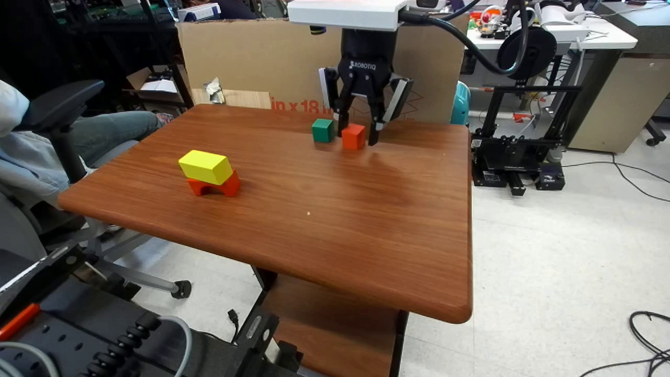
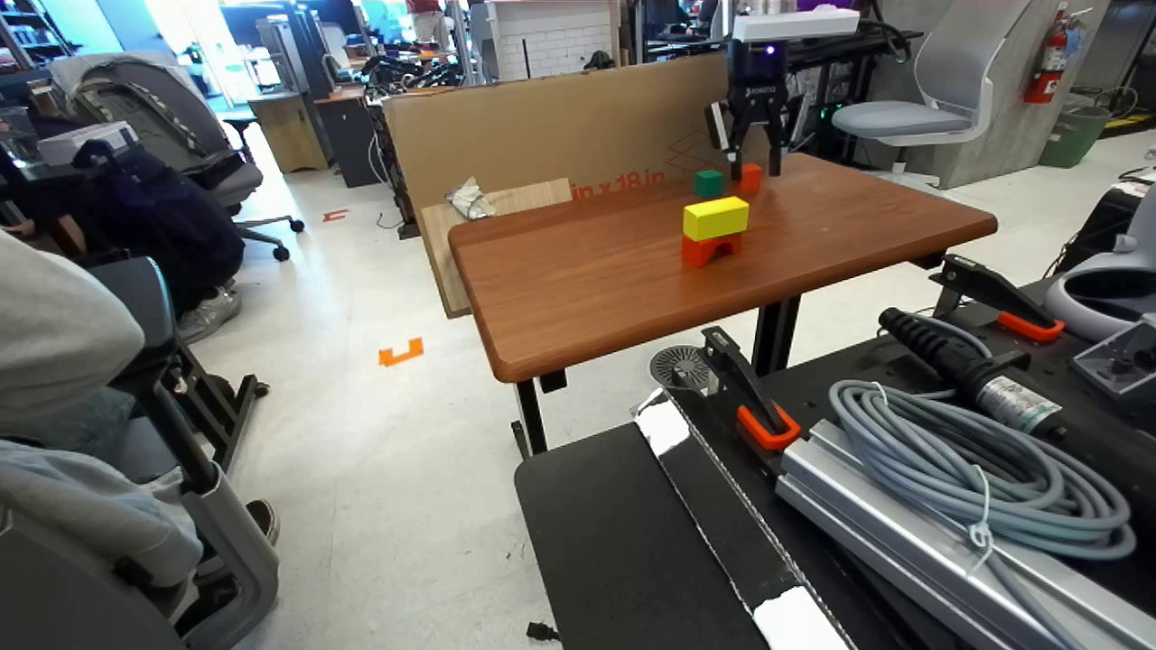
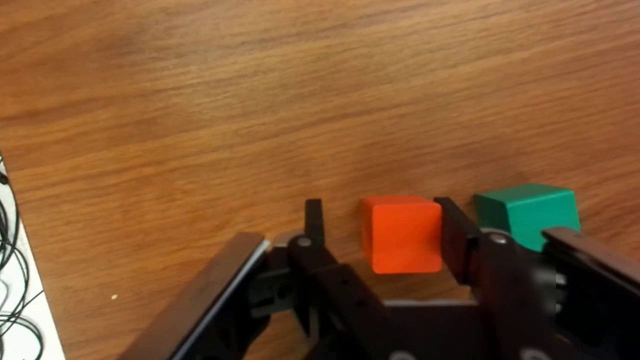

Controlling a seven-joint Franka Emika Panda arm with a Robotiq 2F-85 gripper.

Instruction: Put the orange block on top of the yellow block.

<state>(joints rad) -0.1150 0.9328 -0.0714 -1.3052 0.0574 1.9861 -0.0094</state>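
The fingers stand spread apart, with the orange block between them on the table. It sits off-centre, close by the finger nearer the green cube, with a plain gap on its other side; from here, I can't tell whether that finger touches it.

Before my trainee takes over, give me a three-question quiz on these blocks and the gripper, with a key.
1. Fill in: on the table, beside the orange block, sits a small ____.
2. True or false: the gripper is open, with a gap beside the orange block.
3. The yellow block rests on: A, the orange block; B, an orange-red arch; C, the table directly.

Key: 1, green cube; 2, true; 3, B.
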